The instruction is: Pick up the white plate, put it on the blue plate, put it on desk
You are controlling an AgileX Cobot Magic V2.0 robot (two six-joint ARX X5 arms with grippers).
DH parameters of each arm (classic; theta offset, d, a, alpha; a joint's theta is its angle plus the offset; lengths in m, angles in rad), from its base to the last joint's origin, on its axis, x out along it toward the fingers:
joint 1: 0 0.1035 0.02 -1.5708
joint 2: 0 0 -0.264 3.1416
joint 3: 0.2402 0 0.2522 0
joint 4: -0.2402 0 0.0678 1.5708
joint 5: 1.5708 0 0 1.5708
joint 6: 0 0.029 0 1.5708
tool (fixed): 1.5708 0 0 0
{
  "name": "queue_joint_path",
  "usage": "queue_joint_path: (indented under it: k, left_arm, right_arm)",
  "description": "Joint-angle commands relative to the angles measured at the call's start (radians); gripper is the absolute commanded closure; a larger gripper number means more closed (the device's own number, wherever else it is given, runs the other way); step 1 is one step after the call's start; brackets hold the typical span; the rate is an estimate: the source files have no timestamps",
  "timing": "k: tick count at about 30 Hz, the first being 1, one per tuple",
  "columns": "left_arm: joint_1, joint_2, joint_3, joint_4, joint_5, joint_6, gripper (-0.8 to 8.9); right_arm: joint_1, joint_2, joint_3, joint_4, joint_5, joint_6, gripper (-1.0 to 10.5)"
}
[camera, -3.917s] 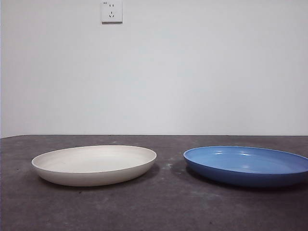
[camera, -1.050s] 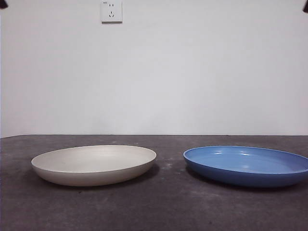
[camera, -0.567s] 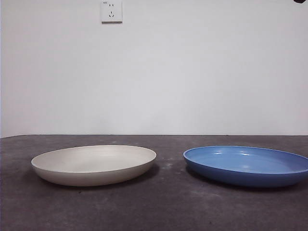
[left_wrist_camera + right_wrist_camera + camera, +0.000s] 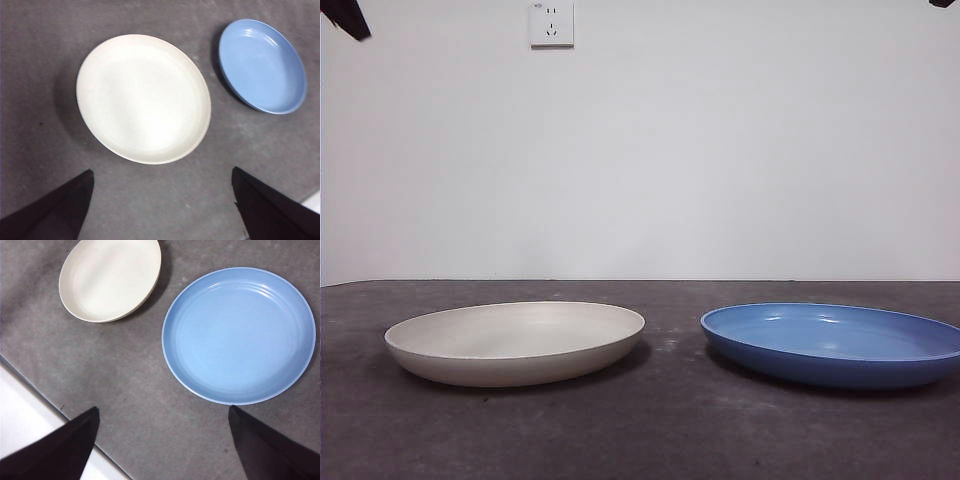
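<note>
Two plates, the white plate (image 4: 515,343) and the blue plate (image 4: 835,344), sit apart (nothing stacked yet); the left gripper (image 4: 162,210) hangs wide open and empty above the white one, ready to grab.

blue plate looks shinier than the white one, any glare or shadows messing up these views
Front view: the blue plate shows small bright highlights inside; the white plate is matte, with a soft shadow on the desk. Left wrist view: the white plate's centre is washed out. Right wrist view: faint sheen on the blue plate, detail clear.

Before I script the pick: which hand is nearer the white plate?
Left. The left hand hovers open above the white plate; the right hand hovers open over the blue plate, farther away.
</note>
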Motion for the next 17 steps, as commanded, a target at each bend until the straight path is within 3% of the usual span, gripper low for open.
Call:
queue_joint_path:
  k: [1, 17]
  left_arm:
    - [-0.010, 0.042, 0.029, 0.025, -0.024, -0.022, 3.71]
    - [-0.017, 0.428, 0.065, 0.237, -0.091, -0.043, 3.76]
  right_arm:
    - [0.004, 0.006, 0.019, 0.012, 0.000, -0.001, 5.3]
    - [0.004, 0.005, 0.019, 0.051, 0.000, -0.001, 5.3]
